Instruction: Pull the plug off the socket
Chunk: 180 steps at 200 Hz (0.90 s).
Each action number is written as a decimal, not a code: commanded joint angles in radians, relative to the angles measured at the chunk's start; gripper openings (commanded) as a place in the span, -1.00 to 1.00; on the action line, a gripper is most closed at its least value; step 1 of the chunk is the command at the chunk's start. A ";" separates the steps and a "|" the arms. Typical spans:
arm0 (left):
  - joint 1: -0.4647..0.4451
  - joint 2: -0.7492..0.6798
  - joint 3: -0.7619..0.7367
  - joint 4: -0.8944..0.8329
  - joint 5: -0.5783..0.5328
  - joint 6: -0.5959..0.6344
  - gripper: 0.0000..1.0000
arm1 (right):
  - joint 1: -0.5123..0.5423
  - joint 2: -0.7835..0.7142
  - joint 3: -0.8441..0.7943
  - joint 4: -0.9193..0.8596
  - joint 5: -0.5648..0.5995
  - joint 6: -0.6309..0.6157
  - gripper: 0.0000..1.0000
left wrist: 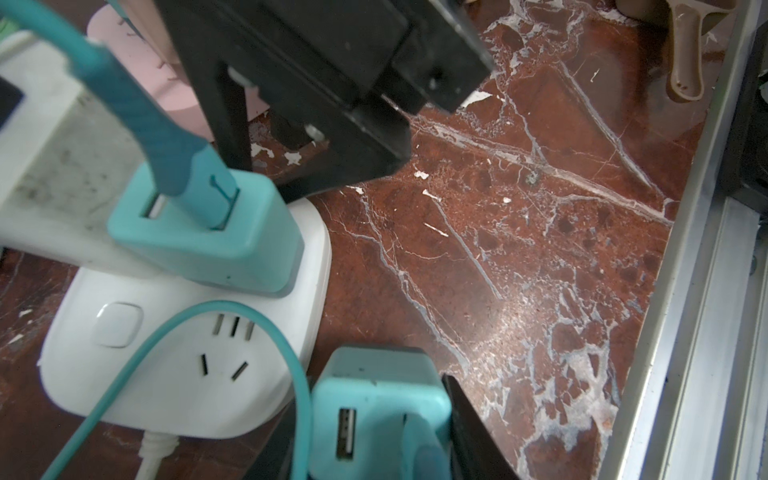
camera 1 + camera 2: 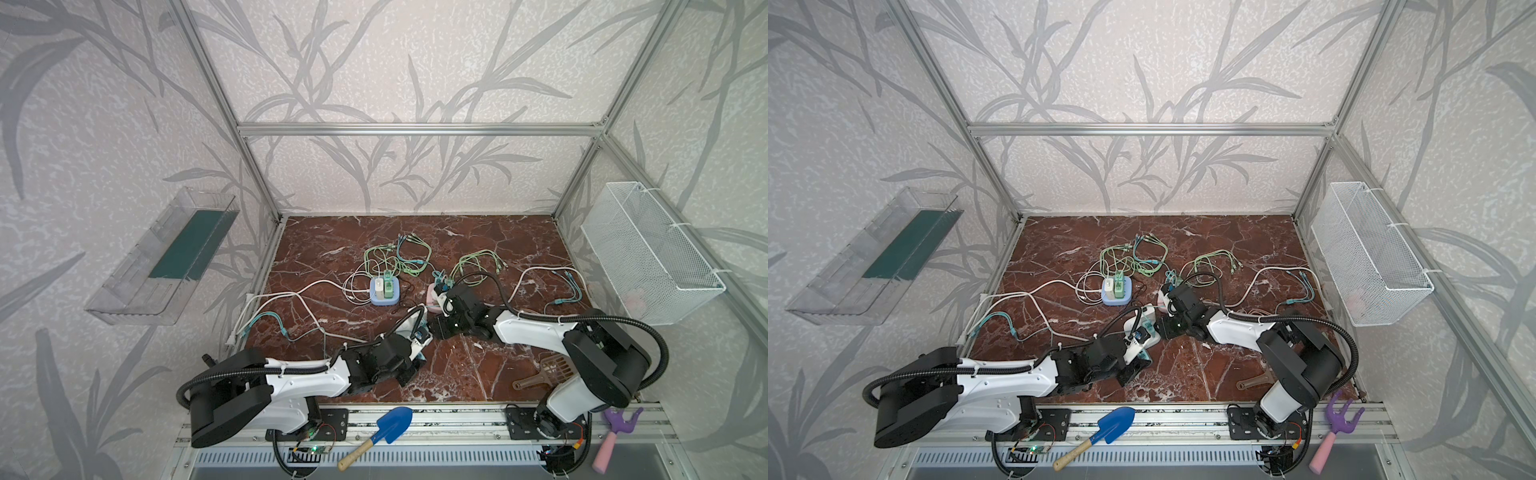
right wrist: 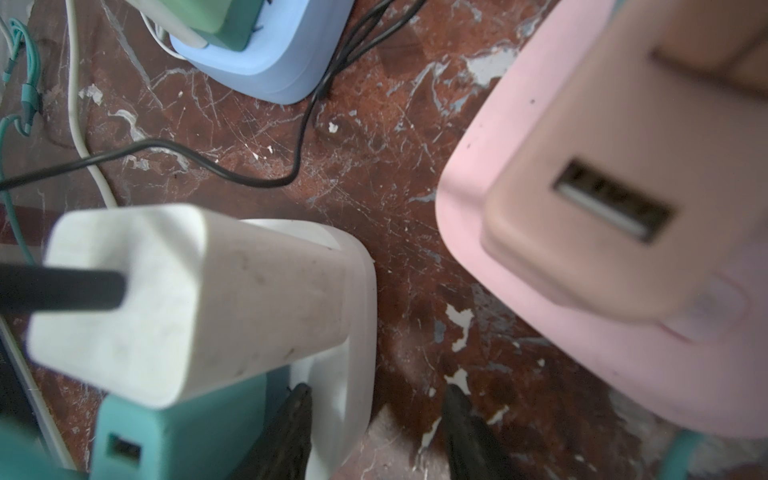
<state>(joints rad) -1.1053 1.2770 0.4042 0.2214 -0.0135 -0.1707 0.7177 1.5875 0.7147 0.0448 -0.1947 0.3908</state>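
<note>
One red-brown marble table (image 2: 415, 241) carries everything, with a white wire basket (image 2: 652, 253) on the right wall and a clear tray (image 2: 166, 257) on the left. Both arms reach in to meet near the middle front of the table.

Three socket blocks sit close together there: a blue socket (image 2: 384, 296) farther back, a pink socket (image 3: 540, 340), and the white socket (image 1: 174, 386) between the two grippers.

The right gripper (image 3: 378, 399) hangs at the white socket's edge. Its fingers are partly spread, one over the block and one over bare marble, and they grip nothing.

The left gripper (image 1: 370, 419) is clamped on the teal plug (image 1: 374, 374). The plug is clear of the white socket, just beside its corner, and a three-pin outlet (image 1: 224, 357) on the block lies uncovered.

A second teal adapter (image 1: 208, 237) and a white adapter (image 3: 187, 299) sit plugged into that block, crowding the right gripper. A teal cable (image 1: 249, 316) loops across the block's face, and a thin black cable (image 3: 208, 166) trails between the blocks.
</note>
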 commanded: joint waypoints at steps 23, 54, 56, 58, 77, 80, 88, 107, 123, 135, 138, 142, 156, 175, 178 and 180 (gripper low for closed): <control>-0.005 0.003 -0.030 0.039 -0.035 -0.014 -0.51 | -0.007 0.019 -0.046 -0.133 0.049 -0.018 0.02; -0.005 -0.005 -0.034 0.024 -0.037 -0.015 -0.33 | -0.007 0.016 -0.046 -0.134 0.048 -0.019 0.02; -0.005 -0.004 -0.034 0.023 -0.037 -0.015 -0.32 | -0.007 0.017 -0.046 -0.134 0.049 -0.019 0.02; -0.005 -0.005 -0.034 0.022 -0.037 -0.015 -0.32 | -0.007 0.016 -0.046 -0.134 0.049 -0.020 0.02; -0.006 -0.004 -0.034 0.018 -0.039 -0.016 -0.27 | -0.008 0.015 -0.047 -0.134 0.051 -0.021 0.02; -0.007 -0.005 -0.035 0.017 -0.039 -0.016 -0.26 | -0.008 0.015 -0.046 -0.133 0.051 -0.021 0.02; -0.008 -0.005 -0.035 0.012 -0.039 -0.018 -0.23 | -0.007 0.014 -0.047 -0.135 0.050 -0.022 0.02; -0.007 -0.007 -0.034 -0.007 -0.040 -0.028 -0.17 | -0.007 0.014 -0.047 -0.136 0.051 -0.023 0.02; -0.007 -0.022 -0.031 -0.037 -0.050 -0.040 -0.10 | -0.007 0.011 -0.049 -0.136 0.053 -0.023 0.03; -0.010 -0.043 -0.028 -0.062 -0.060 -0.048 -0.05 | -0.007 0.009 -0.051 -0.137 0.053 -0.023 0.03; -0.010 -0.048 -0.027 -0.071 -0.064 -0.050 -0.04 | -0.006 0.008 -0.051 -0.137 0.054 -0.023 0.03; -0.009 -0.056 -0.024 -0.079 -0.069 -0.052 -0.02 | -0.008 0.008 -0.050 -0.137 0.053 -0.022 0.03; -0.010 -0.084 -0.019 -0.118 -0.082 -0.062 0.03 | -0.009 0.008 -0.049 -0.138 0.054 -0.026 0.03; -0.010 -0.112 -0.005 -0.169 -0.093 -0.078 0.17 | -0.009 0.008 -0.050 -0.139 0.050 -0.027 0.03; -0.010 -0.116 -0.003 -0.177 -0.092 -0.080 0.19 | -0.009 0.008 -0.049 -0.140 0.049 -0.029 0.03; -0.010 -0.117 -0.002 -0.181 -0.092 -0.081 0.21 | -0.009 0.008 -0.050 -0.140 0.050 -0.028 0.03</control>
<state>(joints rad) -1.1118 1.1980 0.3878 0.1341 -0.0715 -0.2188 0.7155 1.5822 0.7074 0.0471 -0.1932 0.3893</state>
